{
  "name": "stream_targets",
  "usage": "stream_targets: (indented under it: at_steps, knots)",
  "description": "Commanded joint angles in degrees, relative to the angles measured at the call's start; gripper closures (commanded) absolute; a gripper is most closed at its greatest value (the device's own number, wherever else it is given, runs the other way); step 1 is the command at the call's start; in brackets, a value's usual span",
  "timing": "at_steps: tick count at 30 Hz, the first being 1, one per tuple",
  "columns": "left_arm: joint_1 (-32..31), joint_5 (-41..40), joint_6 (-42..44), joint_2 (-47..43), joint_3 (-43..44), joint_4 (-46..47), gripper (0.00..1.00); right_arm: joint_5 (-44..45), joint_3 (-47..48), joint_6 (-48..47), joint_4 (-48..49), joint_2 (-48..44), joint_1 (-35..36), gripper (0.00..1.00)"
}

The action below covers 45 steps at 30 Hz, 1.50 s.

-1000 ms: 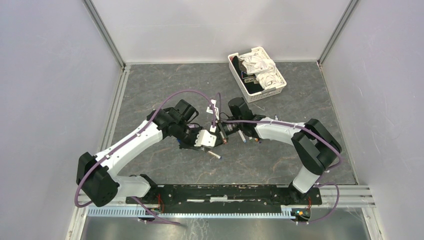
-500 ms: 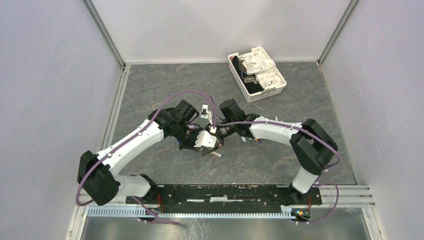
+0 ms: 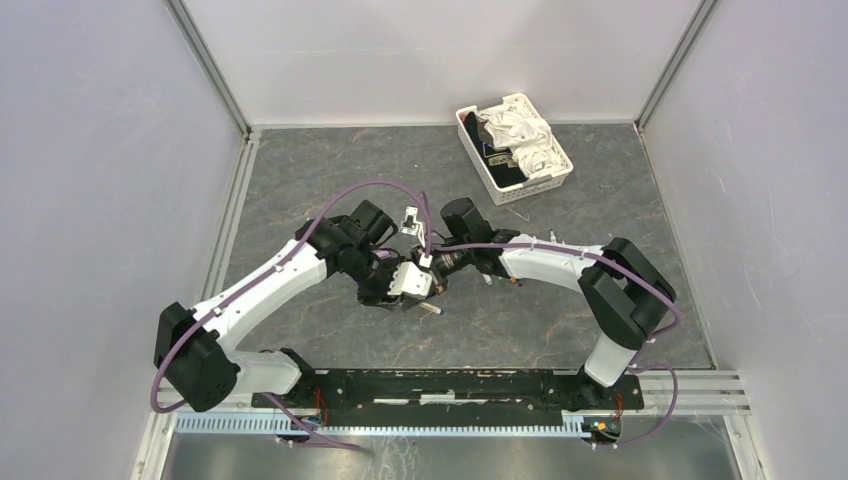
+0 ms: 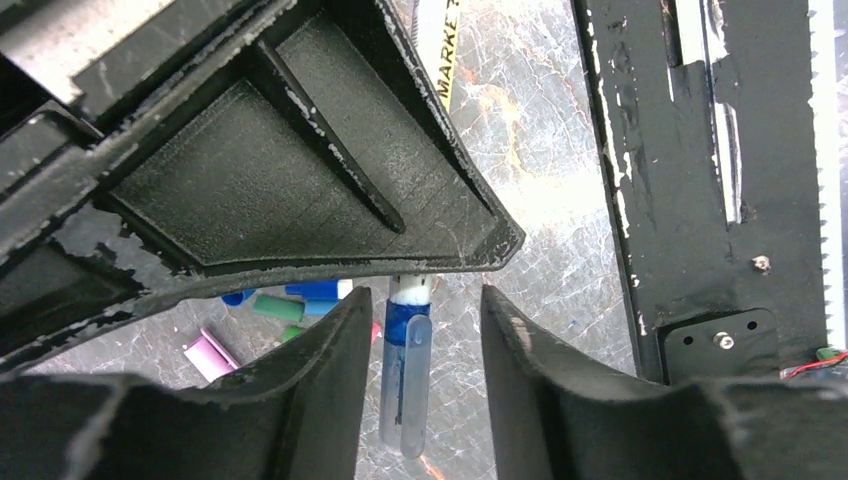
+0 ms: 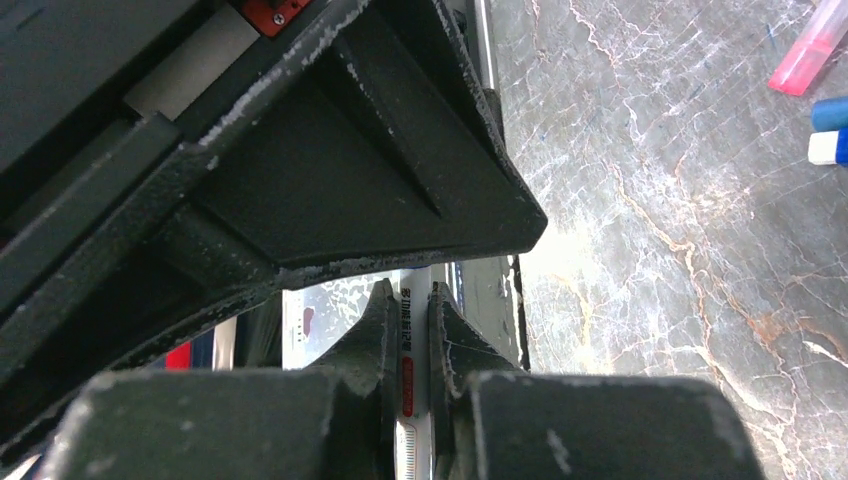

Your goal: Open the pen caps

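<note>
My right gripper [image 5: 410, 300] is shut on the white printed barrel of a pen [image 5: 408, 345]. In the left wrist view that pen [image 4: 410, 288] comes out from under the right gripper's black finger. Its blue end wears a translucent clipped cap [image 4: 405, 375]. My left gripper [image 4: 425, 335] is open, with a finger on each side of the cap and a gap to each. From above, the left gripper [image 3: 412, 282] and right gripper [image 3: 440, 266] meet tip to tip mid-table. Loose caps lie beyond: pink [image 4: 210, 356], green [image 4: 278, 307] and blue [image 4: 316, 290].
Another pen [image 3: 431, 311] lies just in front of the grippers, and a few more [image 3: 487, 277] lie under the right forearm. A white basket [image 3: 478, 160] of cloth stands at the back right. The black base rail [image 3: 450, 385] runs along the near edge. Pink [image 5: 810, 50] and blue [image 5: 830, 112] pieces lie to the right.
The right arm has shifted slightly left, its gripper still up against the left gripper. Over the last half second the arms have hardly moved.
</note>
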Motion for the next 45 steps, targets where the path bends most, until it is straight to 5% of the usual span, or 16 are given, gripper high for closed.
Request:
stream_targets:
  at_steps: [1, 5, 11, 14, 17, 25, 27, 28, 29, 30, 31, 34, 41, 42, 44, 45]
  knots:
    - [-0.11, 1.09, 2.99, -0.42, 1.3, 0.01, 0.56, -1.97, 0.85, 1.78, 3.63, 0.67, 0.02, 1.0]
    - [-0.11, 0.48, 4.28, -0.77, 1.0, 0.46, 0.83, -2.19, 0.87, 2.55, 4.49, 1.07, -0.01, 0.94]
    - [-0.11, 1.44, 5.32, -0.44, 2.1, -0.26, 0.95, -4.9, 2.29, 6.76, 9.76, 3.82, 1.15, 0.75]
    - [-0.11, 1.58, 6.2, -0.56, 2.45, -1.03, 0.98, -6.43, 2.1, 8.75, 12.62, 5.13, 1.35, 0.81]
    - [-0.11, 2.91, 7.49, -0.37, 3.27, -2.27, 0.98, -7.02, 2.44, 12.55, 17.0, 6.74, 1.39, 0.99]
    - [0.05, 2.52, 10.43, 1.62, 6.27, -5.51, 0.98, -5.75, 5.99, 7.31, 12.95, 9.86, 0.18, 1.0]
    - [7.48, -5.44, 15.08, 2.02, 6.88, -8.45, 0.98, 1.13, 2.42, -14.92, -16.82, 5.58, -1.66, 1.0]
    - [19.5, -8.55, 23.81, 2.41, 7.6, -11.6, 0.98, 3.82, -6.49, -20.84, -23.02, -1.72, -1.83, 1.0]
    - [31.12, -8.97, 32.03, 3.81, 9.98, -14.32, 0.98, 3.9, -20.36, -17.49, -17.09, -9.45, -3.56, 1.0]
    - [37.67, -7.69, 36.68, 7.57, 14.03, -19.7, 0.98, 4.97, -31.18, -2.99, 1.18, -17.2, -6.34, 1.0]
    - [36.17, -5.82, 33.83, 9.48, 17.29, -24.1, 0.98, 2.97, -36.7, 5.31, 13.82, -20.27, -7.19, 1.0]
    - [22.08, -6.84, 24.9, 3.78, 10.63, -17.22, 0.98, 2.4, -25.2, -8.64, -6.26, -16.94, -5.95, 1.0]
    - [10.31, -6.34, 16.8, -0.49, 4.92, -11.21, 0.98, -0.9, -18.06, -7.26, -6.52, -15.62, -6.42, 1.0]
    - [9.37, -5.28, 15.62, -1.26, 4.76, -10.18, 0.95, -1.26, -17.1, -6.22, -5.52, -15.08, -6.11, 1.0]
    - [6.45, -4.81, 11.57, -3.28, 3.6, -6.64, 0.67, -2.11, -14.92, -3.01, -1.0, -13.58, -5.21, 1.0]
    - [5.21, -4.2, 8.98, -3.75, 3.4, -4.51, 0.63, -2.47, -14.06, -0.83, 1.16, -12.81, -4.79, 1.0]
